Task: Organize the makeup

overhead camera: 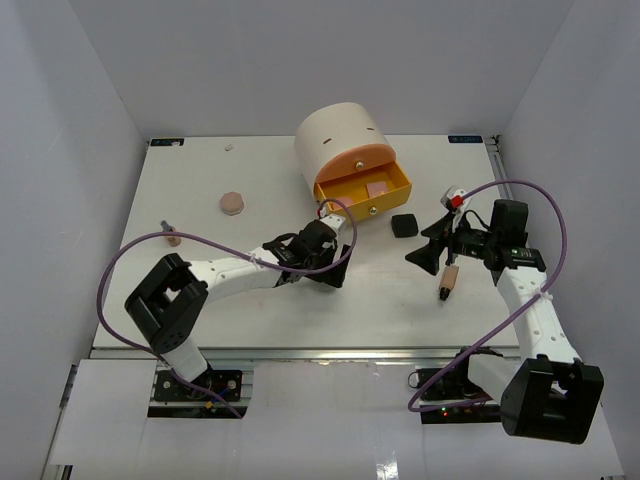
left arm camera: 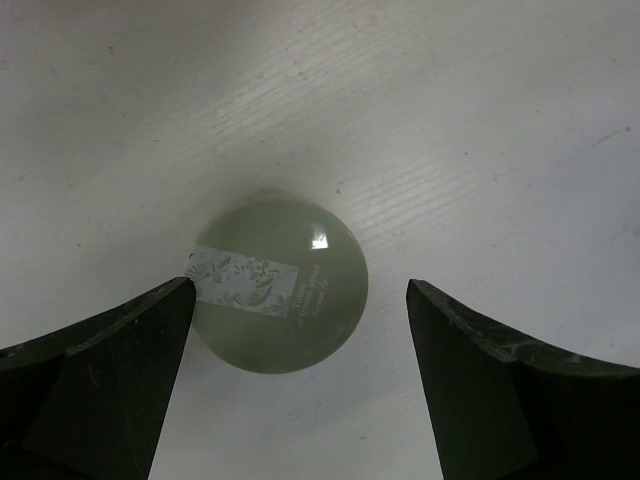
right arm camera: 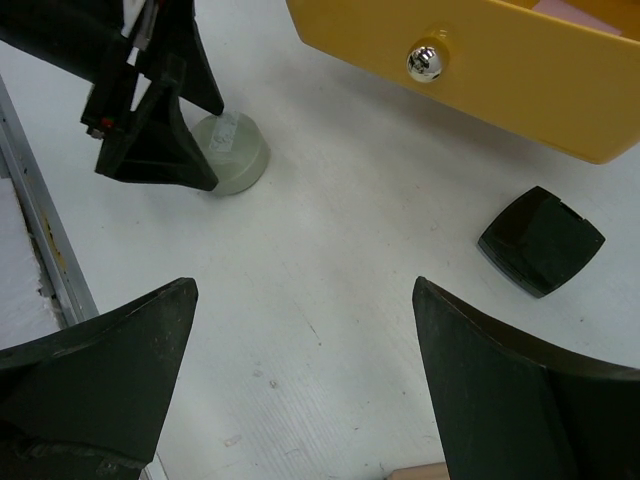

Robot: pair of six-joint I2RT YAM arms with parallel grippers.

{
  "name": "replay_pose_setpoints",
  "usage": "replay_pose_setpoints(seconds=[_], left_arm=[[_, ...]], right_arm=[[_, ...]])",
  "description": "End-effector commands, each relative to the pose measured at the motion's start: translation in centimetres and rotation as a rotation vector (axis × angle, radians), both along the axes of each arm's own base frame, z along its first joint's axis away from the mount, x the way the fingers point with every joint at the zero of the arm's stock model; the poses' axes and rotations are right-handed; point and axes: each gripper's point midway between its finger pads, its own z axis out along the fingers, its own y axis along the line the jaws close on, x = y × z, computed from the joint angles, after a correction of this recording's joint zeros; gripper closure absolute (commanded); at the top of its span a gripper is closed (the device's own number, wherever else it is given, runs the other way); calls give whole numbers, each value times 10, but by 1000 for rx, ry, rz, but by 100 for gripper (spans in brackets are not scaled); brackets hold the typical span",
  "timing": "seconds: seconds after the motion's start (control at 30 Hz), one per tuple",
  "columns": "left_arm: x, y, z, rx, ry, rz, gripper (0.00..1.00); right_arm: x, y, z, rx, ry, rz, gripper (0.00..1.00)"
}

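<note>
Leftmost, a small tan tube (overhead camera: 170,236) sits near the table (overhead camera: 200,180) edge, with a pink disc (overhead camera: 232,203) further in, both well apart from either gripper.

Left gripper (left arm camera: 300,286) is wide open and holds nothing. The round compact (left arm camera: 280,330) lies flat on the table between its fingers, nearer the left finger and clear of the right one. The compact is pale grey-green, smooth and glossy, with a silver patterned label strip across the lid. It can't be made out in the top view, where the arm covers that spot. The right wrist view shows it as a low puck just beside the left gripper's dark fingers.

Cream drum (overhead camera: 340,135) is a smooth cylinder. Its yellow drawer (overhead camera: 363,195) is pulled out, with a flat pink piece (overhead camera: 377,188) inside. The drawer's shiny round knob (right arm camera: 427,62) is clearest in the right wrist view.

Black square case (overhead camera: 404,225) has rounded corners and a matte lid. It lies flat between the drawer and the right gripper (overhead camera: 428,250), touching neither.

Right gripper is spread wide and empty, above bare table. A second tan tube (overhead camera: 449,281) lies just beside it. The right wrist view shows only a sliver of that tube at the bottom edge.
</note>
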Motion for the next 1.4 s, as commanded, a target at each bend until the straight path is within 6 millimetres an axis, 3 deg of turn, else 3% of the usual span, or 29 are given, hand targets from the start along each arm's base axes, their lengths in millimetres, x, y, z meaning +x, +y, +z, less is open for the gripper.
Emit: replay_pose_setpoints(seconds=[0.0, 0.8, 0.97, 1.17, 1.27, 1.37], left_arm=[[18, 3, 13, 78, -61, 62, 2], [6, 10, -23, 213, -1, 27, 5], [9, 11, -22, 216, -8, 56, 21], [11, 6, 8, 154, -57, 70, 78], [5, -8, 44, 62, -98, 42, 94], [2, -27, 100, -79, -165, -1, 100]], right_arm=[[-2, 1, 13, 23, -63, 21, 5], [-2, -3, 14, 40, -55, 13, 6], [-2, -5, 14, 45, -54, 6, 6], [-2, -7, 15, 49, -57, 3, 6], [-2, -7, 15, 49, -57, -1, 6], [-2, -8, 16, 49, -58, -4, 6]])
